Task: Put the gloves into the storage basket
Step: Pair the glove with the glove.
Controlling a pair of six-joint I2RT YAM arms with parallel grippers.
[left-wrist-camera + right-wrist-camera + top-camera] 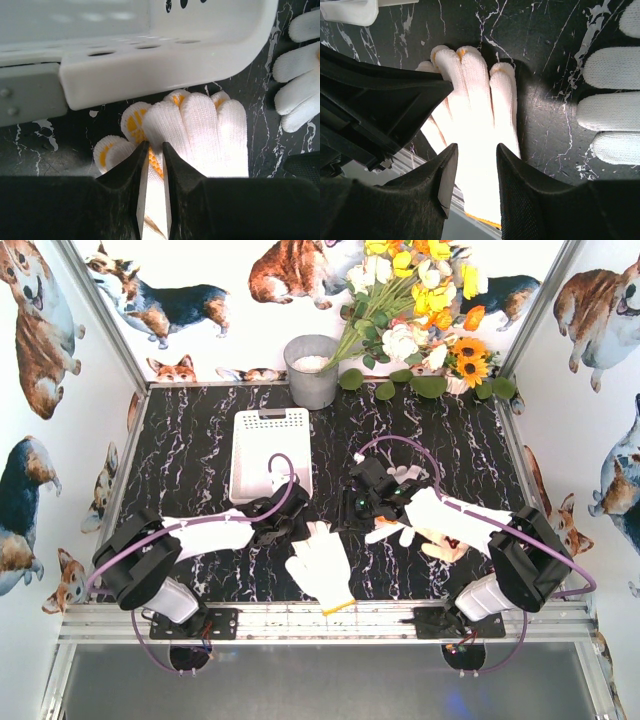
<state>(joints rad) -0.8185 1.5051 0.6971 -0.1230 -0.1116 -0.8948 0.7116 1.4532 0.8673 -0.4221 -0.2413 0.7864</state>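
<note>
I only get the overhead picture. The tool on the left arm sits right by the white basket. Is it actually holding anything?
Observer: Yes. Its wrist view shows the left tool shut on an orange-dotted glove.
Operator: Is that glove inside the basket?
Observer: No. Its fingertips are outside the basket, just beside the rim.
Operator: And the other arm?
Observer: The right wrist view shows the right tool open, with an orange-cuffed glove lying on the table beyond the gap.
</note>
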